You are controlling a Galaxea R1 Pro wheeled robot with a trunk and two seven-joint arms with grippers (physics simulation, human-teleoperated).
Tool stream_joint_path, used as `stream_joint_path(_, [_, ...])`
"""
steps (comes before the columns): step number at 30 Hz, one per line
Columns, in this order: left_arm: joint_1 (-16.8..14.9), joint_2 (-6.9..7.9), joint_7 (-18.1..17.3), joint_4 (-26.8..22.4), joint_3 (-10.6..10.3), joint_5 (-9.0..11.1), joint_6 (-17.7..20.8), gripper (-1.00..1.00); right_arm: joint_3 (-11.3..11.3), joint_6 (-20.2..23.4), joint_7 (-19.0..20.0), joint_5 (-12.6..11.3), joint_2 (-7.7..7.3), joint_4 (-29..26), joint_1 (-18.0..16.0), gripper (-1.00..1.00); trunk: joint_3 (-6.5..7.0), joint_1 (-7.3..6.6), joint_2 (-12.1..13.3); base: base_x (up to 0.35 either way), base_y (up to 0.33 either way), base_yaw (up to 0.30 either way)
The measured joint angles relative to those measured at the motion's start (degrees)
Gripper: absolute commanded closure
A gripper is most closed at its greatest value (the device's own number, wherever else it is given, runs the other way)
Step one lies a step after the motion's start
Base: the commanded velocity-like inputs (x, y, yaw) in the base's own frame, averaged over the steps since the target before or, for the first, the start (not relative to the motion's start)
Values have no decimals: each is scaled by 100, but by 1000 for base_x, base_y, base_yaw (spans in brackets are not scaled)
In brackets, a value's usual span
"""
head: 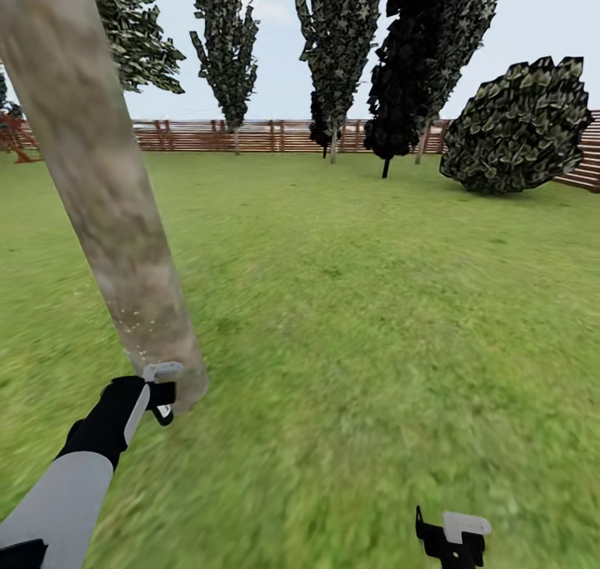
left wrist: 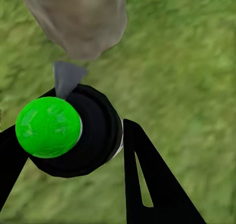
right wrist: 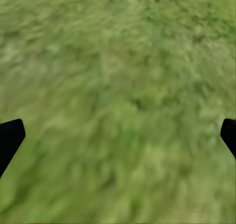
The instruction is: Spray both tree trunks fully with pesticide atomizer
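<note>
The pesticide atomizer (left wrist: 69, 135), black with a green round cap, sits clamped between the 2 fingers of the left tool (left wrist: 73, 150), its grey nozzle aimed straight at the base of the tree trunk (head: 100, 194) just ahead. Tiny white specks of pesticide (head: 125, 323) dot the trunk's lower part. The right tool (right wrist: 118, 135) hangs spread wide over the grass floor (right wrist: 118, 61), well apart from the trunk.

Slatted fence (head: 275, 135) behind dark cypresses (head: 337, 44)
</note>
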Motion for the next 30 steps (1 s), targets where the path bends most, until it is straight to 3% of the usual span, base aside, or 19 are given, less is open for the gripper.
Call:
stream_joint_path(9, [-1, -36, 1, 8, -9, -8, -1, 100, -1, 1, 5, 3, 0, 2, 1, -100, 0, -1, 0, 293, -65, 277])
stream_joint_path(19, [0, -47, 9, 8, -15, -5, 7, 100, 0, 0, 6, 4, 0, 3, 0, -100, 0, 2, 0, 51, -50, 273])
stream_joint_path(28, [-1, -47, 16, 12, -19, -10, 4, 100, 0, -1, 7, 4, 0, 2, 1, -100, 0, 1, 0, 145, -236, 31])
stream_joint_path(30, [-1, -46, 168, 11, -18, -26, 4, 100, 0, -1, 8, 2, -1, 2, 1, -100, 0, 2, 0, 98, -263, 0])
